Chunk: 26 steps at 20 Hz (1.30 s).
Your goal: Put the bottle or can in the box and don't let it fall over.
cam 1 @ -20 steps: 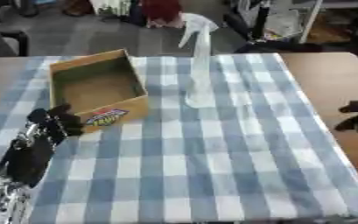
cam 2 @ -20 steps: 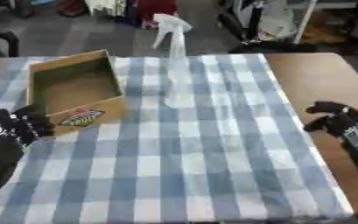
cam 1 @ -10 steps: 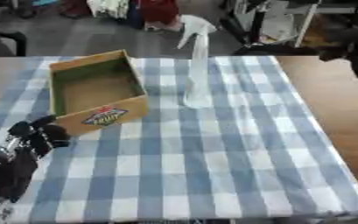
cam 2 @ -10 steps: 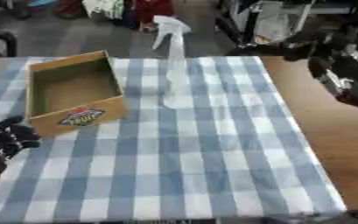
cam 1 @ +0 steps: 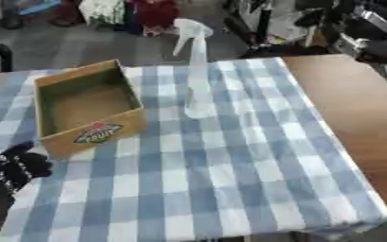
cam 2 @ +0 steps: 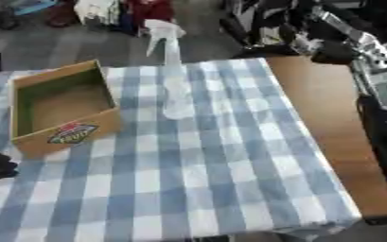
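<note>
Standing upright on the checked cloth (cam 1: 229,179) just right of the open cardboard box (cam 1: 84,108), the clear spray bottle (cam 1: 195,71) is untouched, the left hand (cam 1: 13,166) open and empty, the right hand's (cam 2: 300,26) fingers unreadable.

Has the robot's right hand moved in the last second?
Yes. The right hand has risen from low beside the table's right edge to beyond the far right corner of the table, right of the spray bottle.

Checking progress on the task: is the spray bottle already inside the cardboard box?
No, the spray bottle stands upright on the checked cloth to the right of the cardboard box, which holds nothing.
</note>
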Tool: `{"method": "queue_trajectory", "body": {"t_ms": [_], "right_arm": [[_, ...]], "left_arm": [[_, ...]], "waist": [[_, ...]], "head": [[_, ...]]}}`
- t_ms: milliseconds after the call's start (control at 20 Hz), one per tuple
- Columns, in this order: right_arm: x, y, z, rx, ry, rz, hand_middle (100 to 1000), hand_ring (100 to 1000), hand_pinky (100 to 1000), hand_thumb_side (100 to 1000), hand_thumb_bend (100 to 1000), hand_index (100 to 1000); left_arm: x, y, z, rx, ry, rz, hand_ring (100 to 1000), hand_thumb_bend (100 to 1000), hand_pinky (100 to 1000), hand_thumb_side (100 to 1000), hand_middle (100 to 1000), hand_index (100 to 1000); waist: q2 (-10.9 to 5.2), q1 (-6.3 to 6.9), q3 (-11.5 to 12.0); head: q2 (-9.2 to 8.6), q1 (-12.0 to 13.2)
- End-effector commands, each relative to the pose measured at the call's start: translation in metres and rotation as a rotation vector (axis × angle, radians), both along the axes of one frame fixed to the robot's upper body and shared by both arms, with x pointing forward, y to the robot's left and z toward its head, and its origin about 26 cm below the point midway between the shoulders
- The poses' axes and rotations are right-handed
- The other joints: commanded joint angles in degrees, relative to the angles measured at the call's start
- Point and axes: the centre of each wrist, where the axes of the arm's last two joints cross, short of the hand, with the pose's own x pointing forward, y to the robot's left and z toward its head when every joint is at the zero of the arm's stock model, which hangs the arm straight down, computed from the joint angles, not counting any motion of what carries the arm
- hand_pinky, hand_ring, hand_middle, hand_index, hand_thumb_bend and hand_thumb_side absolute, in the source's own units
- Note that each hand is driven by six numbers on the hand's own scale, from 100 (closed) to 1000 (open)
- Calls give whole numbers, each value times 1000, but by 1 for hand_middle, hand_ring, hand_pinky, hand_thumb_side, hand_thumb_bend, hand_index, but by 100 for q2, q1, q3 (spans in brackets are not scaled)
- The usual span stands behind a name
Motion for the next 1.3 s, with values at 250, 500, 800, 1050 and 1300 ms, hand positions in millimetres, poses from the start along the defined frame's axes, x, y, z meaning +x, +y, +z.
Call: {"method": "queue_trajectory", "body": {"t_ms": [250, 500, 800, 1050, 1300], "right_arm": [[35, 27, 12, -103, -22, 105, 928, 880, 895, 675, 100, 956], [58, 55, 20, -111, -15, 130, 935, 884, 904, 704, 100, 958], [81, 85, 39, -143, -51, 146, 939, 891, 916, 704, 100, 960], [95, 103, 69, -199, -95, 133, 944, 920, 972, 712, 100, 971], [99, 103, 71, -311, -93, 119, 938, 938, 1000, 769, 100, 983]], "left_arm": [[6, -6, 11, -7, -40, -34, 715, 190, 746, 978, 660, 885], [9, -9, 15, -17, -55, -46, 715, 190, 746, 976, 660, 885], [13, -13, 21, -23, -73, -63, 715, 190, 746, 972, 660, 885], [20, -20, 31, -37, -105, -95, 716, 192, 747, 963, 660, 886], [22, -22, 35, -36, -116, -111, 716, 192, 746, 963, 660, 886]], "waist": [[45, 28, 131], [103, 47, 213], [183, 46, 311], [296, 14, 504], [350, -34, 571]], "head": [[-192, -223], [-298, -370], [-420, -500], [-595, -679], [-637, -752]]}}
